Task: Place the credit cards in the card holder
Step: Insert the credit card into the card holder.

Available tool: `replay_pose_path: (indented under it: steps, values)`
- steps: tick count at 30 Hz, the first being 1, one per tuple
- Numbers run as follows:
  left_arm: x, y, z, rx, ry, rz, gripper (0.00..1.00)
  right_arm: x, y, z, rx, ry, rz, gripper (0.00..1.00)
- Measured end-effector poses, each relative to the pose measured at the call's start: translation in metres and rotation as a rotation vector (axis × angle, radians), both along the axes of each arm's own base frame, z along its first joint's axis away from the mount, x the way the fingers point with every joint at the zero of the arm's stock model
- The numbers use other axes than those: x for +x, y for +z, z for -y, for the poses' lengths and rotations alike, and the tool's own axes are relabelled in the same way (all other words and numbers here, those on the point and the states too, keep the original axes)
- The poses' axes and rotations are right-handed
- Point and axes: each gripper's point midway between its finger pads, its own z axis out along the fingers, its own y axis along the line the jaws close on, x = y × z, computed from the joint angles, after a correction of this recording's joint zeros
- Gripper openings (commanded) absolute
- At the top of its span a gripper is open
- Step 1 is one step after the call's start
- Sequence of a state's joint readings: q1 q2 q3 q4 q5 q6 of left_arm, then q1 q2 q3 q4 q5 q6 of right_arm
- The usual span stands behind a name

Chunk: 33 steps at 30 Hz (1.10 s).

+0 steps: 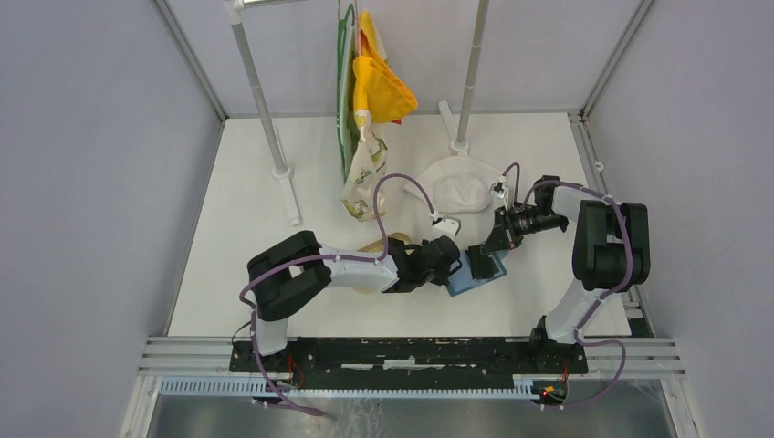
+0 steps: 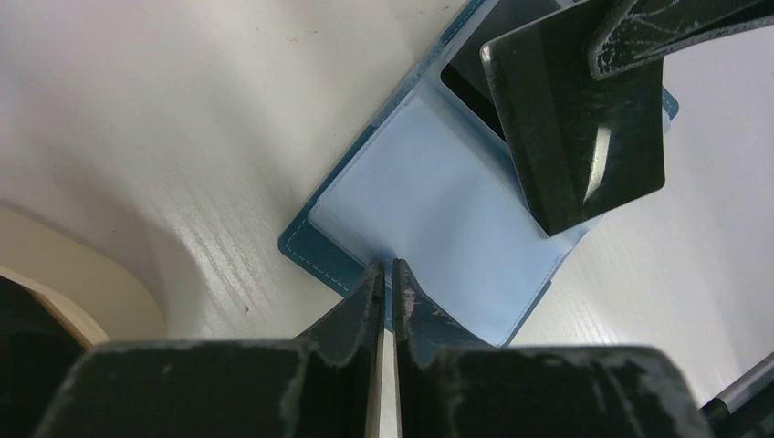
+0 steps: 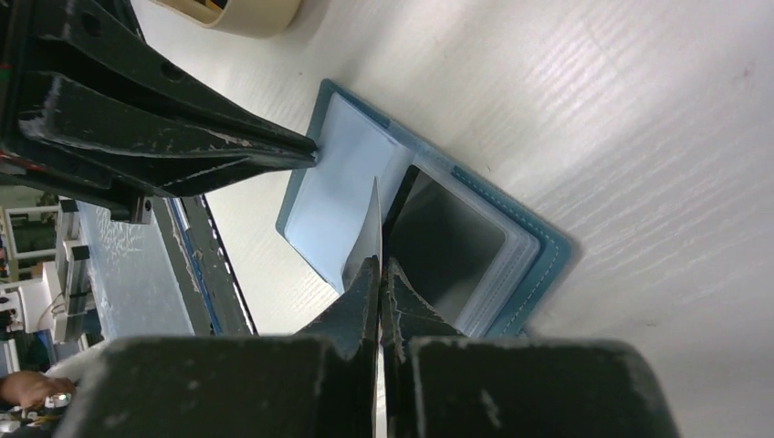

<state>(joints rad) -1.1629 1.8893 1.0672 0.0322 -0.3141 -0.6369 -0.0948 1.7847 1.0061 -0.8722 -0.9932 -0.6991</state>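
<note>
The blue card holder (image 1: 467, 276) lies open on the white table, with pale clear sleeves showing in the left wrist view (image 2: 438, 219). One black credit card (image 3: 447, 242) sits inside a sleeve on one half. My right gripper (image 3: 380, 265) is shut on the second black credit card (image 2: 575, 137) and holds it tilted just above the open holder; in its own view that card (image 3: 374, 219) shows edge-on. My left gripper (image 2: 387, 269) is shut, with its tips on the holder's near edge. It also shows in the right wrist view (image 3: 310, 155).
A tan oval tray (image 1: 370, 246) lies just left of the holder, under my left arm. A white cloth (image 1: 461, 187) lies behind it. Two rack poles (image 1: 274, 137) and hanging yellow and patterned cloths (image 1: 370, 100) stand at the back.
</note>
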Motion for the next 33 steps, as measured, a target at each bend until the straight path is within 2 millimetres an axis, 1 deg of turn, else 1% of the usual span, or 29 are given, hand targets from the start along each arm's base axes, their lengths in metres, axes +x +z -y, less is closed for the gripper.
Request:
replay_pose_path:
  steps: [6,14,21,33]
  values:
    - [0.0,-0.001,-0.003,0.011,0.006,0.002,0.11,-0.006,-0.014,0.001,-0.022,-0.078,-0.042,0.0]
    - [0.0,-0.002,-0.003,0.012,0.006,0.001,0.1,0.004,-0.016,0.007,-0.074,-0.141,-0.004,0.0]
    - [0.0,-0.001,-0.002,0.011,0.005,0.001,0.1,0.007,-0.02,0.01,-0.109,-0.145,0.009,0.0]
    - [0.0,-0.001,-0.002,0.011,0.005,0.001,0.11,0.001,-0.025,0.001,-0.15,-0.088,0.017,0.0]
